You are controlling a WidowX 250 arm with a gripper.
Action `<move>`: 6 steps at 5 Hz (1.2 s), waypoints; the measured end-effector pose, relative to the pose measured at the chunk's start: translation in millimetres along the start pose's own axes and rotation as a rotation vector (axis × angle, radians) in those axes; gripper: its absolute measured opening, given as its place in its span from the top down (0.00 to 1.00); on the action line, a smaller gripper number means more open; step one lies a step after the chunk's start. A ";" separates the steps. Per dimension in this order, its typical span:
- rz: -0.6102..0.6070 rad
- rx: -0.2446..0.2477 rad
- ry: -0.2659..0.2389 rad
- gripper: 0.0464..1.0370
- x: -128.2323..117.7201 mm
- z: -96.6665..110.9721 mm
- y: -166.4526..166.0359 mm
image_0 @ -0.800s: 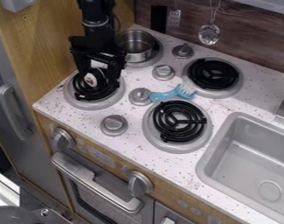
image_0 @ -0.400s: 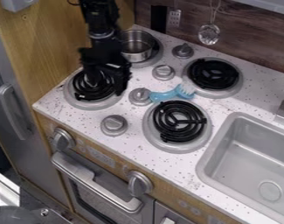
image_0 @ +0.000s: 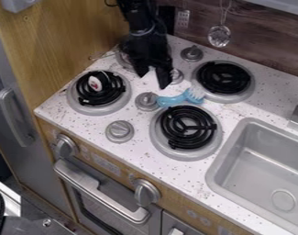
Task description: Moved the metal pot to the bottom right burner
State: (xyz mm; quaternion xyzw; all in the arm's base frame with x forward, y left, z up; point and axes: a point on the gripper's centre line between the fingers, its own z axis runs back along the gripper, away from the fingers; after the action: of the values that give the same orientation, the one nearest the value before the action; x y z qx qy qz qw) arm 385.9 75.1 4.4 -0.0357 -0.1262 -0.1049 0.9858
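Two fingers of the gripper (image_0: 152, 79) stand parted, speckled countertop (image_0: 93, 125) showing between their tips. The metal pot (image_0: 123, 59), mostly hidden behind the arm, sits rear left; probably light, stiff and slick, best pinched at its rim.

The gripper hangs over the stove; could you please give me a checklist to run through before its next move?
1. Gripper jaws apart: ok.
2. Jaws lined up with the pot's rim: cannot tell.
3. Bottom right burner uncovered: ok.
4. Blue brush well away from that burner: not ok, it lies right by its far edge.
5. Red-and-white object away from that burner: ok, it sits on the front left burner.
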 end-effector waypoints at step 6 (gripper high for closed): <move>0.180 0.158 -0.232 0.04 79.7 -39.5 87.3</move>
State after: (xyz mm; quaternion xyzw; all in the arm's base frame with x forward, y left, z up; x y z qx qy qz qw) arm 489.6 140.7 -17.2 0.0191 -0.2436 -0.0013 0.9697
